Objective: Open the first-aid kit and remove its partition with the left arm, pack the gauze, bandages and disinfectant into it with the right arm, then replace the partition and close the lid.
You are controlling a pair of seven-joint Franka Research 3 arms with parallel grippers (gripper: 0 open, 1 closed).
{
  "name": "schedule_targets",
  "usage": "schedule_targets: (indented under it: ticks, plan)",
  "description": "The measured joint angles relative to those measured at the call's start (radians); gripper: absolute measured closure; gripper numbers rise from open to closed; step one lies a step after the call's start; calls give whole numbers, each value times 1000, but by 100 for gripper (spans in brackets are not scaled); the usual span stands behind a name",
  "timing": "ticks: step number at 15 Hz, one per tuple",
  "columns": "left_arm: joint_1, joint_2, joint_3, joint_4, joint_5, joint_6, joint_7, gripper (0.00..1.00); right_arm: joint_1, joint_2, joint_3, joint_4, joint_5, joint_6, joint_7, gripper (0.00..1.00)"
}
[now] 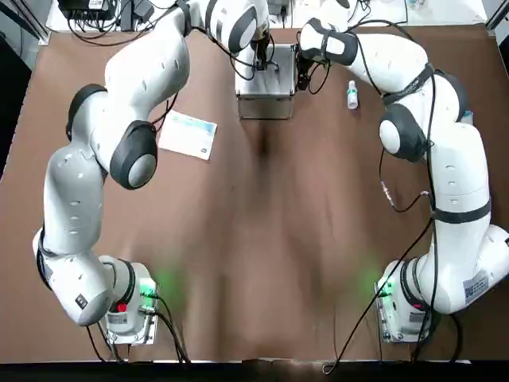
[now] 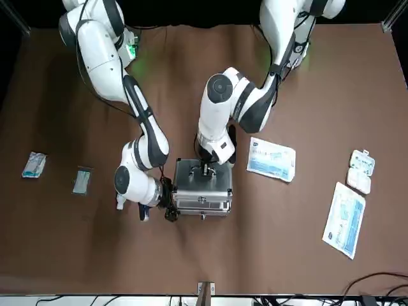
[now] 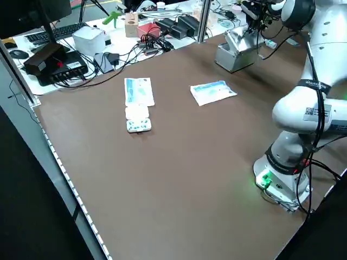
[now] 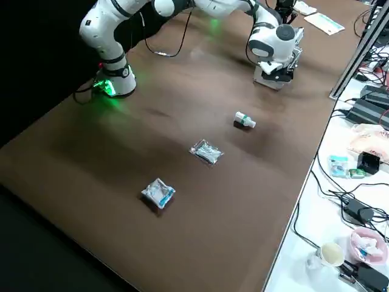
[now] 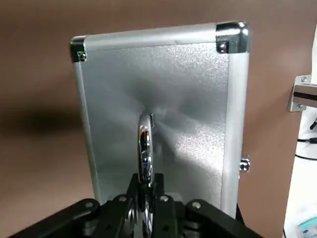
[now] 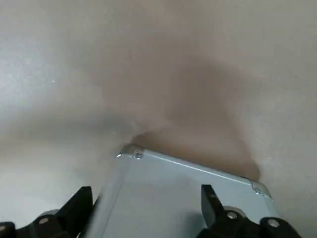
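Both grippers are at the first-aid kit (image 2: 203, 188), which stands shut at the bench's (image 2: 191, 255) far edge from the arms' bases. From above, the left gripper (image 5: 145, 198) is clamped on the curved handle (image 5: 144, 153) of the lid (image 5: 163, 99). The right gripper (image 6: 146, 206) has its fingers spread wide around the case's right end, with the disinfectant (image 1: 352, 95) lying just beside that arm.

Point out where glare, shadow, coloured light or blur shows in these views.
Left wrist view: the silver aluminium case lid shows a bright sheen, and its curved metal handle glints between the left gripper's shut fingers. Right wrist view: a soft dark shadow lies on the table beyond the case. Top view: green lamps glow on the brown table by both arm bases.
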Motion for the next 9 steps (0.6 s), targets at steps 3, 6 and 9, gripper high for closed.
schedule_targets:
  ticks: [3, 6, 9]
  plan:
    - [0, -7, -5, 0, 0, -22, 2, 87, 0, 0, 0, 1, 2, -2, 0, 4]
    - [0, -14, -11, 0, 0, -46, 13, 87, 0, 0, 0, 2, 3, -5, 0, 4]
    - [0, -21, -19, 0, 0, -74, 16, 87, 0, 0, 1, 2, 5, -6, 0, 4]
